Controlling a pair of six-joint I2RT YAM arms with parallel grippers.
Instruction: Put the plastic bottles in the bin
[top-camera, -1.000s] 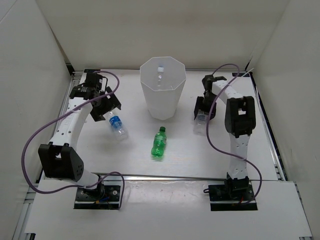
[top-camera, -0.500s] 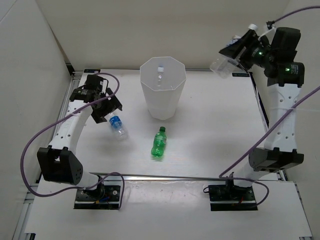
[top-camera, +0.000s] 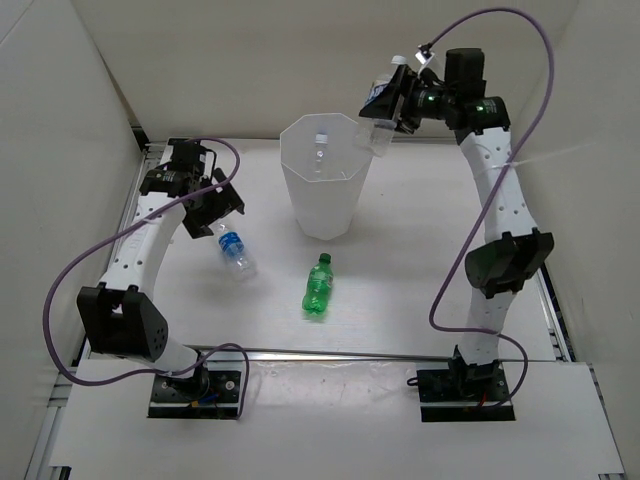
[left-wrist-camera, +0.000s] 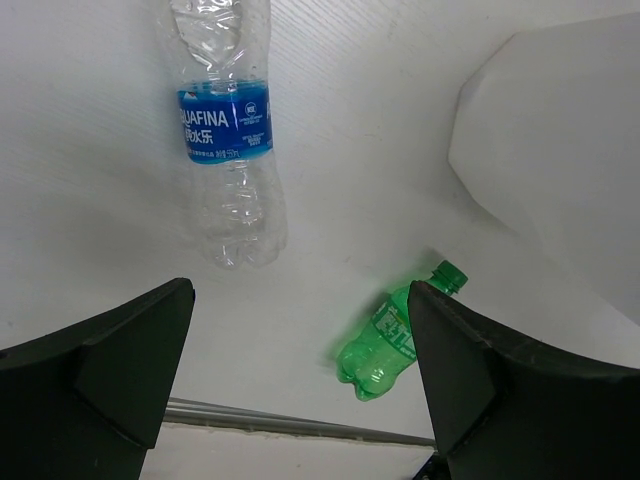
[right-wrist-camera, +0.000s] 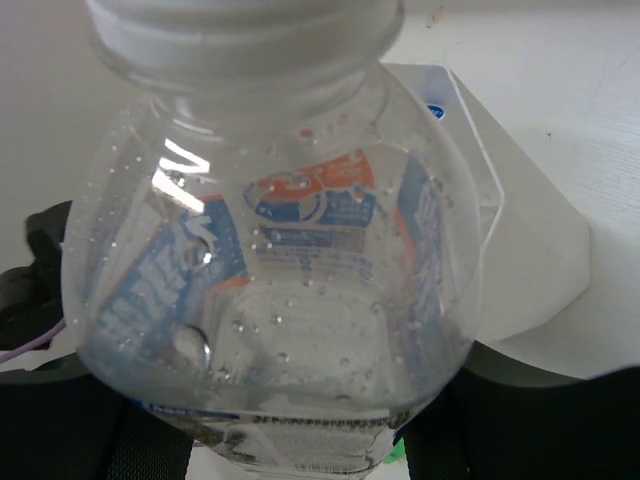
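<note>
The white bin (top-camera: 326, 190) stands at the table's middle back, with a bottle cap showing inside it. My right gripper (top-camera: 392, 100) is shut on a clear bottle (top-camera: 378, 128) with a blue and orange label, held high by the bin's right rim; it fills the right wrist view (right-wrist-camera: 270, 270). My left gripper (top-camera: 210, 210) is open above the table's left side. A clear bottle with a blue label (top-camera: 235, 252) lies just below it, also in the left wrist view (left-wrist-camera: 228, 130). A green bottle (top-camera: 318, 287) lies in front of the bin and shows in the left wrist view (left-wrist-camera: 395, 332).
White walls enclose the table on three sides. A metal rail (top-camera: 330, 353) runs along the near edge. Purple cables loop from both arms.
My right arm has lifted the clear bottle from the table's right side, swung it up high and then left to the bin's right rim. The left arm has barely moved.
</note>
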